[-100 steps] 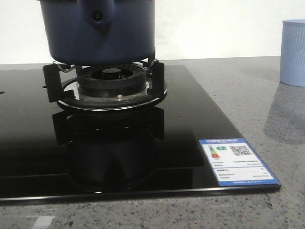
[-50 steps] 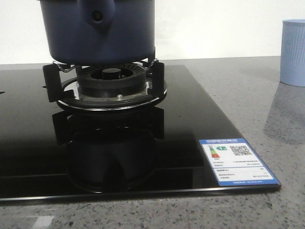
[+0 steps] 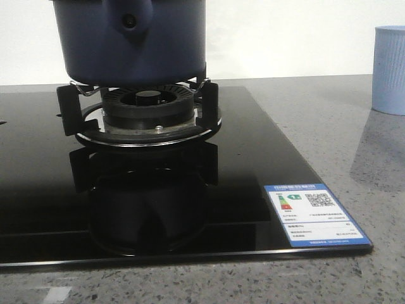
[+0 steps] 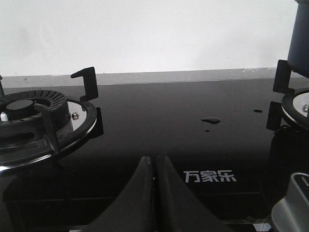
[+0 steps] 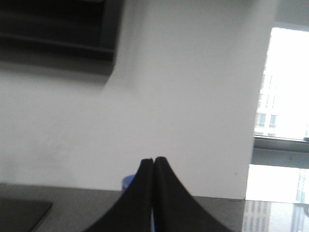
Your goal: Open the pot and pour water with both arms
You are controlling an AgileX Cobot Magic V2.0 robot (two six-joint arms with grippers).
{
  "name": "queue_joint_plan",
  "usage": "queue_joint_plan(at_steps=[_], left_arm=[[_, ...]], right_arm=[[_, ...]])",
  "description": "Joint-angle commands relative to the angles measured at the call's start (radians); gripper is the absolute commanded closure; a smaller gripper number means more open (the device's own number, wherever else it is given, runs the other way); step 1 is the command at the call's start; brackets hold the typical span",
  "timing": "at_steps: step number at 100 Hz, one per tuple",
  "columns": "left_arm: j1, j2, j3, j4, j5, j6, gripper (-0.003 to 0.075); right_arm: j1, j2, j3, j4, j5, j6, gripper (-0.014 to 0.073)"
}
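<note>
Reads 万家乐 (image 4: 210, 176) in white on the black glass hob (image 3: 266, 152); carries a blue-bordered energy label (image 3: 316, 214) (QR code, small print illegible). Sits on the burner grate (image 3: 142, 111): matte navy pot (image 3: 130, 41), holed handle stub forward. Pressed together, empty: left gripper (image 4: 154, 162), right gripper (image 5: 153, 164).

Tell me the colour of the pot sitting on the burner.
Dark navy blue, matte. The pot shows best in the front view.

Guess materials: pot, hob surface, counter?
Pot: likely enamelled or coated metal, since its navy sides look matte with soft highlights.
Hob surface: probably black glass, glossy enough to mirror the burner.
Counter: grey speckled stone or composite, with a faint sheen showing the cup's reflection.
</note>
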Motion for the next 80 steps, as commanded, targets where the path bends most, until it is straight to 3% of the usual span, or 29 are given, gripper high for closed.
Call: queue_joint_plan(at_steps=[1, 7, 31, 51, 59, 75, 80], left_arm=[[0.003, -0.03, 0.01, -0.003, -0.071, -0.008, 0.0741], [0.003, -0.03, 0.01, -0.003, -0.071, -0.008, 0.0741], [0.003, -0.03, 0.01, -0.003, -0.071, -0.008, 0.0741], [0.003, -0.03, 0.01, -0.003, -0.071, -0.008, 0.0741], [0.003, -0.03, 0.01, -0.003, -0.071, -0.008, 0.0741], [0.003, -0.03, 0.01, -0.003, -0.071, -0.008, 0.0741], [0.003, -0.03, 0.01, -0.003, -0.071, -0.008, 0.0741]], right_arm=[[-0.001, 0.024, -0.019, 0.384, 0.084, -0.233, 0.0665], [-0.001, 0.042, -0.019, 0.5, 0.139, -0.34, 0.0665], [-0.001, 0.053, -0.019, 0.335, 0.051, -0.338, 0.0665], [0.011, 0.053, 0.001, 0.329, -0.036, -0.342, 0.0665], [0.071, 0.057, 0.009, 0.498, 0.03, -0.425, 0.0665], [0.278, 0.071, 0.013, 0.909, 0.211, -0.95, 0.0665], [0.34, 0.071, 0.013, 0.983, 0.25, -1.048, 0.0665]])
